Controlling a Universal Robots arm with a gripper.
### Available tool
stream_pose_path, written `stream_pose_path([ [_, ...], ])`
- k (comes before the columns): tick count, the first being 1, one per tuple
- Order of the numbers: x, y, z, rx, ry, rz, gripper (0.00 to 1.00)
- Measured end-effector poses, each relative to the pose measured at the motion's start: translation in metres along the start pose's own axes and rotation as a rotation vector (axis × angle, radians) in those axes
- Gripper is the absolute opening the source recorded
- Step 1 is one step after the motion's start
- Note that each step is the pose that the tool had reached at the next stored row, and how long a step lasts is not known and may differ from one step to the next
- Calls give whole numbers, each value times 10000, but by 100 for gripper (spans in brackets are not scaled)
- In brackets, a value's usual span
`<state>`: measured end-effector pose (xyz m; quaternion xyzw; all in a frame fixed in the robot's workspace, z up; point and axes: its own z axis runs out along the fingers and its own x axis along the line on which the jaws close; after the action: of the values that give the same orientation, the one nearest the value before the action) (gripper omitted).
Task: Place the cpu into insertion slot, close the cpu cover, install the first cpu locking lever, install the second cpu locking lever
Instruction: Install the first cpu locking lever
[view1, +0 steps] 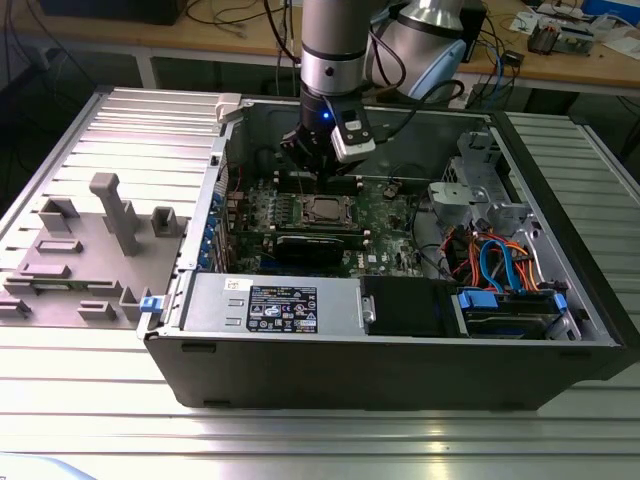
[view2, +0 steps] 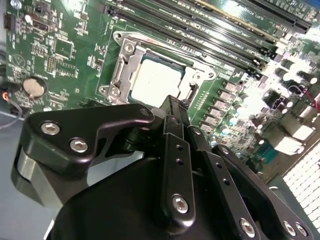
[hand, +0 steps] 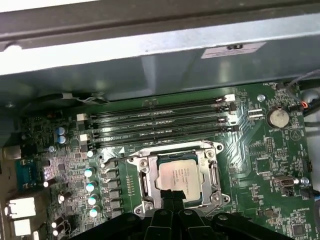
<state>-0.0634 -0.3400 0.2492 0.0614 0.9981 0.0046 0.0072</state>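
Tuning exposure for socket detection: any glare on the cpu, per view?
Second wrist view: cpu top blown out to near white, hot spots on the motherboard beyond it. First wrist view: cpu evenly lit, bright band on the case wall. Exterior view: cpu dull, no glare.

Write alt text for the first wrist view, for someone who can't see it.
A silver-topped cpu lies framed by the metal cpu cover on a green motherboard. The gripper, jaws together, is poised at the chip's edge; four long memory slots run alongside.
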Motion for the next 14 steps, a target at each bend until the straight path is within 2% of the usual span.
stream_pose_path([
  [3, 52, -6, -1, -3, 0, -87, 11],
  [5, 158, -19, -2, -4, -2, -107, 11],
  [6, 186, -23, -2, -6, -2, -119, 11],
  [12, 297, -36, -5, -6, -2, -213, 11],
  [14, 359, -44, -5, -7, -2, -251, 11],
])
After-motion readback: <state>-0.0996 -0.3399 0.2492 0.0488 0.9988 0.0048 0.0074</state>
